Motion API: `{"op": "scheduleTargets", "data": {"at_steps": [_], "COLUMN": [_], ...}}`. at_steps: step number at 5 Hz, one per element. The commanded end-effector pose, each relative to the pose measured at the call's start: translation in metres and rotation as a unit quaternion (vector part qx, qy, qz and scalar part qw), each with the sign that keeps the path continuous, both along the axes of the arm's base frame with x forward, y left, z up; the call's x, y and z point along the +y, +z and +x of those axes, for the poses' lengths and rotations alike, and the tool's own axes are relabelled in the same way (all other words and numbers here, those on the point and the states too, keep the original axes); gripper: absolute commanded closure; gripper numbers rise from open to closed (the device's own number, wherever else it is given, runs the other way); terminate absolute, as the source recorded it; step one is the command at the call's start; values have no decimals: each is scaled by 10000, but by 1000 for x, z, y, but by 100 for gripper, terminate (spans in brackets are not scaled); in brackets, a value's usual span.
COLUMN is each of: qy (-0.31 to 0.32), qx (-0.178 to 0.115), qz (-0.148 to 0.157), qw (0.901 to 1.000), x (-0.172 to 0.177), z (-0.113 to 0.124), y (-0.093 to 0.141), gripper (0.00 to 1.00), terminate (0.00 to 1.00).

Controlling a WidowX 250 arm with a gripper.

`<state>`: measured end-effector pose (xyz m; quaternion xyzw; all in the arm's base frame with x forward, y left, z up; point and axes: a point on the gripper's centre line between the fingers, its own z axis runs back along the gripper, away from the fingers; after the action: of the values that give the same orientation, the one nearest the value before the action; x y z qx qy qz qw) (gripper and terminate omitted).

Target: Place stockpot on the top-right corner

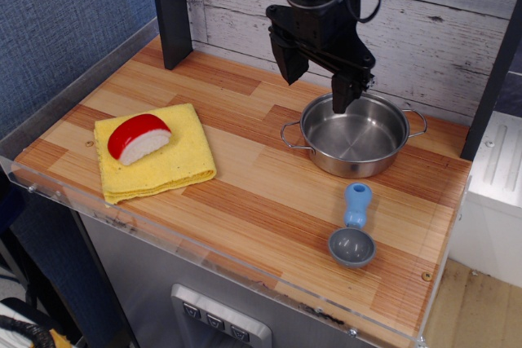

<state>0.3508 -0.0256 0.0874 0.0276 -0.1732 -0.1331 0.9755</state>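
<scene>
The stockpot (356,134), a shallow shiny steel pot with two wire loop handles, stands on the wood-plank tabletop at the right, near the back wall. My gripper (315,82) hangs over the pot's back-left rim with its jaws open and empty. One finger (287,63) is outside the rim to the left. The other finger (343,95) is over the pot's inside edge. I cannot tell whether it touches the pot. The top-left corner (155,69) is the tabletop corner by the black upright post (170,10) and the blue textured wall (65,22), at the image's left back.
A red-and-white food piece (139,137) lies on a folded yellow cloth (155,160) at the left front. A small grey scoop with a blue handle (354,224) lies in front of the pot. A white ribbed cabinet (497,169) stands past the right edge.
</scene>
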Motion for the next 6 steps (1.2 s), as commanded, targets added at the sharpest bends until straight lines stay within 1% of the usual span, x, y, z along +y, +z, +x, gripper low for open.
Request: {"op": "scheduleTargets", "data": {"at_steps": [1, 2, 3, 4, 5, 6], "qy": [249, 347, 217, 158, 184, 113], "qx": [-139, -54, 20, 122, 224, 269], "qz": [265, 323, 361, 435, 340, 319], "qw": [9992, 9989, 9991, 9989, 9990, 9991], "x": [6, 14, 16, 17, 15, 9], "z": [26, 33, 37, 36, 34, 35], "y": [1, -7, -17, -26, -38, -45], "gripper": [0, 0, 0, 0, 0, 0], "terminate": [0, 0, 0, 0, 0, 0]}}
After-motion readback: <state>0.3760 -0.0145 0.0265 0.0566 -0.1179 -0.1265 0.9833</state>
